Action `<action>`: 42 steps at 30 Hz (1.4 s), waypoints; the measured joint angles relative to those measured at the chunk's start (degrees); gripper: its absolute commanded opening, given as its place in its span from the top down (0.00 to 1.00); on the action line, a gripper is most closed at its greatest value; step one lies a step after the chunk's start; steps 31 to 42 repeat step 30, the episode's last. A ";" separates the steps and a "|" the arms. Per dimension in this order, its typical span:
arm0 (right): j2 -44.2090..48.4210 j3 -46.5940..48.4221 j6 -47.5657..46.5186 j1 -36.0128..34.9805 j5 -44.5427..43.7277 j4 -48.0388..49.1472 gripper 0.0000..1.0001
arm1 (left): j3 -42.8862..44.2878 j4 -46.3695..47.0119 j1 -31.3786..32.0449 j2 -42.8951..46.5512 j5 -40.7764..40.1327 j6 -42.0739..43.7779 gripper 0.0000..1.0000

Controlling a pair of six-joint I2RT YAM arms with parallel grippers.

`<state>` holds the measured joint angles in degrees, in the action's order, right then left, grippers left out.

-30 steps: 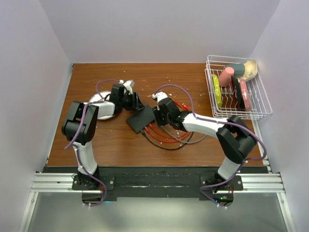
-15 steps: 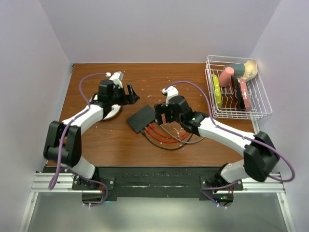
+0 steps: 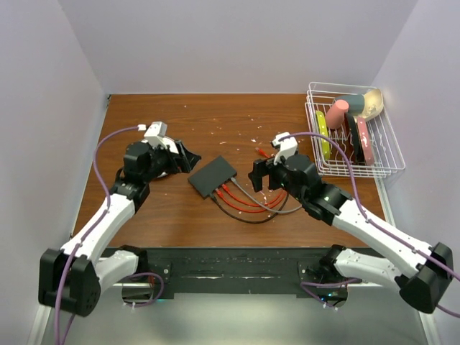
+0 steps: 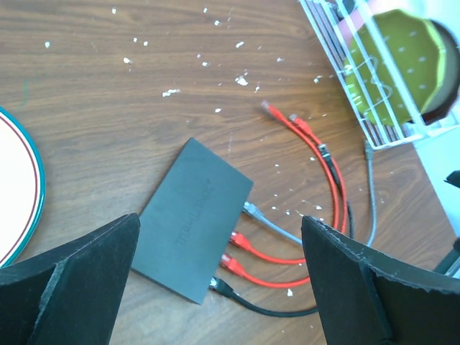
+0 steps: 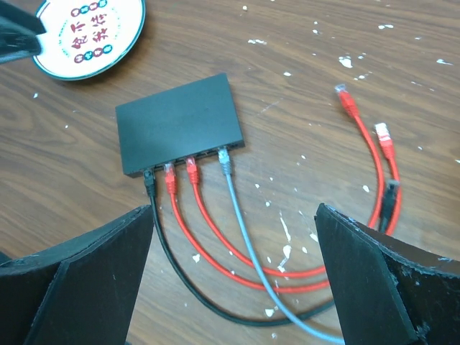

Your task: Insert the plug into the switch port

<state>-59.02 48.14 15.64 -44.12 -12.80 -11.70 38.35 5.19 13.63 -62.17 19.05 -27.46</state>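
The left gripper (image 3: pixel 188 157) is spread wide, its fingers holding and touching nothing. It hangs above the table just left of the switch (image 3: pixel 213 176). The right gripper (image 3: pixel 259 178) is equally wide and empty, raised over the cable loops just right of the switch. Each wrist view looks down between its own fingers at the switch.

The switch, one flat black box, lies at a slant near the table's middle, between the two grippers. Four plugs (image 5: pixel 192 167) sit side by side in the ports along its near-right edge: one black, two red, one grey. Four cables (image 3: pixel 244 203) run from them, curving under the right gripper and back toward the far right. Their free ends (image 5: pixel 345 97) lie loose on the wood, two red and one black close together and the grey one nearer the rack.

One round white plate (image 5: pixel 90 32) with red marks and a teal rim lies flat left of the switch, partly under the left arm. One white wire rack (image 3: pixel 359 174) stands at the table's far right corner with several dishes on edge inside; I cannot count them surely.

The table (image 3: pixel 180 208) is dark brown wood, strewn with small white flecks (image 4: pixel 171 92). Plain pale walls (image 3: pixel 237 43) close it in on the left, far and right sides.
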 measured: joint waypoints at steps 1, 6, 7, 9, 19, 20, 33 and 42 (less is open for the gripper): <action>1.29 -0.50 0.09 0.00 -0.22 -0.37 0.01 | -0.37 -0.31 -0.02 1.60 -0.17 -0.02 0.00; 4.31 -1.51 0.48 0.00 -0.76 -1.62 0.02 | -0.66 -1.27 0.00 5.20 -1.53 0.00 0.00; 4.26 -1.51 0.55 0.00 -0.76 -1.64 0.02 | -0.66 -1.75 -0.02 5.25 -1.86 0.00 0.00; 3.96 -1.51 0.68 0.00 -0.74 -1.86 0.01 | -0.66 -2.69 0.00 5.07 -2.05 0.02 0.00; 2.75 -1.62 0.94 0.00 -0.83 -3.91 0.01 | -1.16 -4.63 -0.02 4.70 -4.35 0.13 0.00; 2.75 -1.73 0.94 0.00 -0.92 -3.93 0.01 | -1.53 -4.66 0.00 5.07 -4.63 0.17 0.00; 4.35 -2.62 0.44 0.00 -3.50 -2.86 0.01 | -2.78 -5.33 0.00 8.85 -9.46 1.68 0.00; 4.35 -2.62 0.44 0.00 -3.50 -2.86 0.01 | -2.78 -5.33 0.00 8.85 -9.46 1.68 0.00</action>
